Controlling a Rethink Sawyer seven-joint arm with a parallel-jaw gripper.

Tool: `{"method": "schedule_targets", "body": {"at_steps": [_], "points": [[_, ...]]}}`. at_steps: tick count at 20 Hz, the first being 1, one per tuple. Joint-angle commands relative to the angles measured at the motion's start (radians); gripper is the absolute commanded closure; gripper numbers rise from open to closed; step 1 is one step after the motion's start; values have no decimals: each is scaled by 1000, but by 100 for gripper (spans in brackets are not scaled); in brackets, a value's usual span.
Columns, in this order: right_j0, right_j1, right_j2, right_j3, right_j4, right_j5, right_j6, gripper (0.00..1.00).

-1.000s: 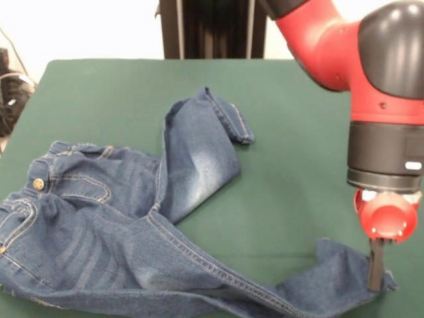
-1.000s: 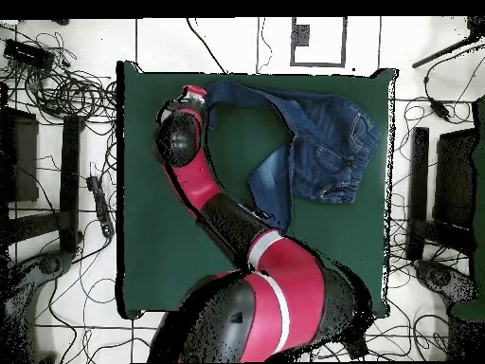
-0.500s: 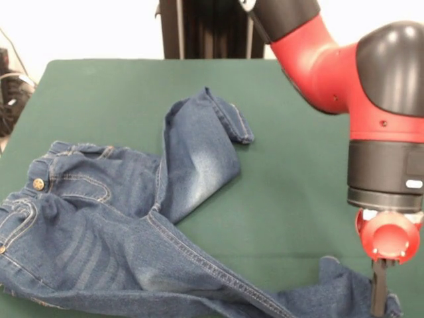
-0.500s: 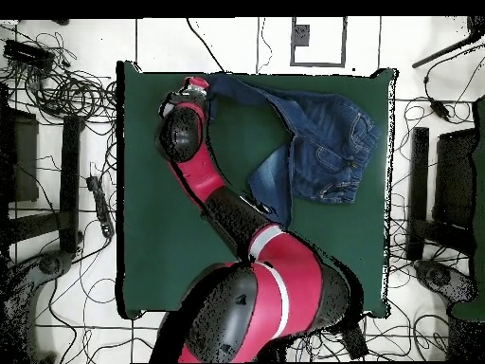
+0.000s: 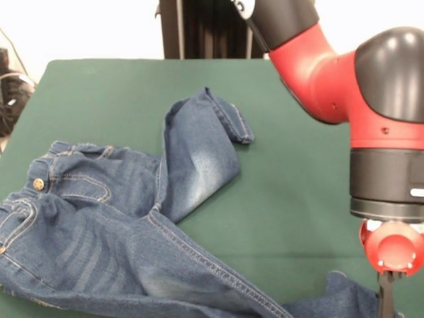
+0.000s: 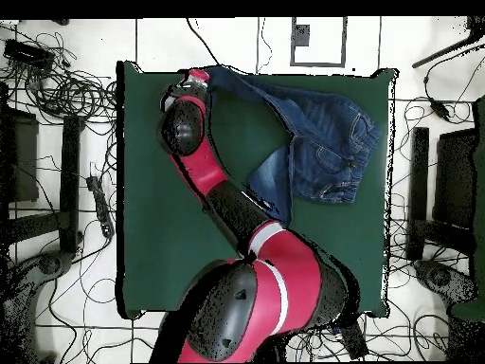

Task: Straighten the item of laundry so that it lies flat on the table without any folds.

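My tool (image 5: 385, 301) sits at the cuff of the small blue denim jeans (image 5: 112, 225); I cannot tell its grip. I'd drag low along the dark green felt table (image 5: 291, 179), slowly, keeping the leg taut.

Tangled black cables (image 6: 66, 90) on the floor at ten o'clock; dark stands (image 6: 431, 204) at three o'clock; white floor (image 6: 417, 284) throughout.

The dark green tabletop (image 5: 298, 165) carries one pair of blue jeans (image 5: 99, 225). Their waistband lies near the left edge in the front view, one leg is folded back toward the middle, and the other stretches along the near edge toward the right corner.
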Motion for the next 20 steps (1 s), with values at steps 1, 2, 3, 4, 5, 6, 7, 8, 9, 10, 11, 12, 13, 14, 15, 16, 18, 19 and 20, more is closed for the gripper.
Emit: {"method": "schedule_targets", "body": {"at_steps": [1, 2, 3, 4, 5, 6, 7, 8, 9, 10, 11, 12, 13, 14, 15, 16, 18, 19, 20], "points": [[43, 9, 68, -65, 55, 76, 245, 100], [49, 7, 70, -66, 66, 71, 246, 100], [55, 5, 72, -67, 77, 66, 246, 100], [62, 6, 77, -76, 87, 61, 245, 100], [68, 6, 79, -79, 95, 54, 246, 100], [73, 8, 83, -85, 98, 49, 248, 100], [77, 7, 84, -87, 108, 44, 246, 100], [78, 8, 85, -88, 107, 40, 251, 100], [80, 10, 88, -91, 106, 39, 254, 100], [82, 13, 89, -98, 107, 39, 252, 100], [86, 13, 91, -100, 114, 36, 251, 100], [88, 10, 91, -98, 121, 31, 254, 100], [94, 8, 92, -98, 135, 26, 253, 100], [99, 7, 92, -101, 142, 22, 254, 100], [103, 7, 92, -104, 148, 19, 256, 100], [105, 5, 90, -102, 154, 19, 255, 100], [108, 2, 83, -103, 155, 16, 255, 100], [109, 2, 82, -105, 153, 17, 257, 100], [112, 3, 81, -107, 159, 15, 255, 100]]}}
